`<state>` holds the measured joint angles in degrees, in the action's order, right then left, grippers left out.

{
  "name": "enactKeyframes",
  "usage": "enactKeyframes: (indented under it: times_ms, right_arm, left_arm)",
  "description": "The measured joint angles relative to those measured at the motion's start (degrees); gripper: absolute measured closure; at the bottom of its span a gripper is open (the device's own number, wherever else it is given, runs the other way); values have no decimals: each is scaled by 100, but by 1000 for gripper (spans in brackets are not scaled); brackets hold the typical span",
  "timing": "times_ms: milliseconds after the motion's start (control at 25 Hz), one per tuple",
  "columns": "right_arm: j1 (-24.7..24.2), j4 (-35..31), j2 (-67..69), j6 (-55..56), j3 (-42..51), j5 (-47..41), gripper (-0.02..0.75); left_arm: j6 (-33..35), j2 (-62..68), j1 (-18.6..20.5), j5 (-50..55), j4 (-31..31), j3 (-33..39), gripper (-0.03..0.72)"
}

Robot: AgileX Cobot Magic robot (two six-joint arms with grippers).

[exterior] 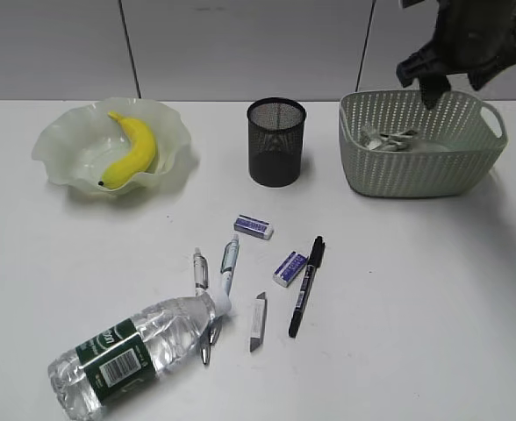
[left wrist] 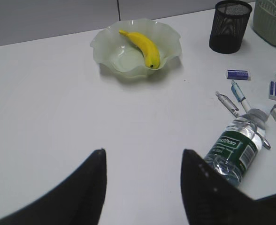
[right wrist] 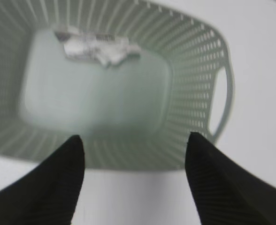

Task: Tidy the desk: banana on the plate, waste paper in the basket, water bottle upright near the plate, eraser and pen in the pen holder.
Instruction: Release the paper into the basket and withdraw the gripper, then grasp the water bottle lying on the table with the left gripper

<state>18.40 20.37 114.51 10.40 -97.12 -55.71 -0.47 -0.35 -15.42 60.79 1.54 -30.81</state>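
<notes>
A: Taking the pen holder (exterior: 275, 140) as our marker on the worktop (exterior: 416, 289), where is everything sitting?

B: The plate (exterior: 65, 145) is lying well off to the left of it, with the banana (exterior: 133, 151) resting inside. The basket (exterior: 420, 171) is standing to the right of it, and the waste paper (exterior: 390, 139) is lying inside the basket, against its left wall.

A: And in front of it?

B: One eraser (exterior: 254, 226) is lying just in front of the holder, a second eraser (exterior: 289, 268) a little further forward, touching or nearly touching a black marker (exterior: 306, 285). Two pens (exterior: 214, 281) are lying left of that, next to a grey bar-shaped thing (exterior: 257, 322). The water bottle (exterior: 135, 355) is lying on its side, furthest forward and to the left, its cap pointing towards the pens.

A: What are the pincers doing?

B: The right pincer (right wrist: 133, 159) is hanging over the basket with its jaws standing wide apart and gripping nothing; the paper is lying free below it. The left pincer (left wrist: 142, 180) is hovering over bare worktop well in front of the plate, jaws about half spread, also gripping nothing, with the bottle just beside its right finger (left wrist: 206, 197)
</notes>
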Motion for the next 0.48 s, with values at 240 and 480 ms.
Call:
enactKeyframes:
  times_ms: [240, 480]
  right_arm:
    - [0, -1207, -1028, -663, 493, -952, 349]
    - [0, -1682, -2919, -765, 1991, -903, 410]
  left_arm:
    - [0, 0, 0, 0, 0, 0, 305]
    - [0, 0, 0, 0, 0, 0, 305]
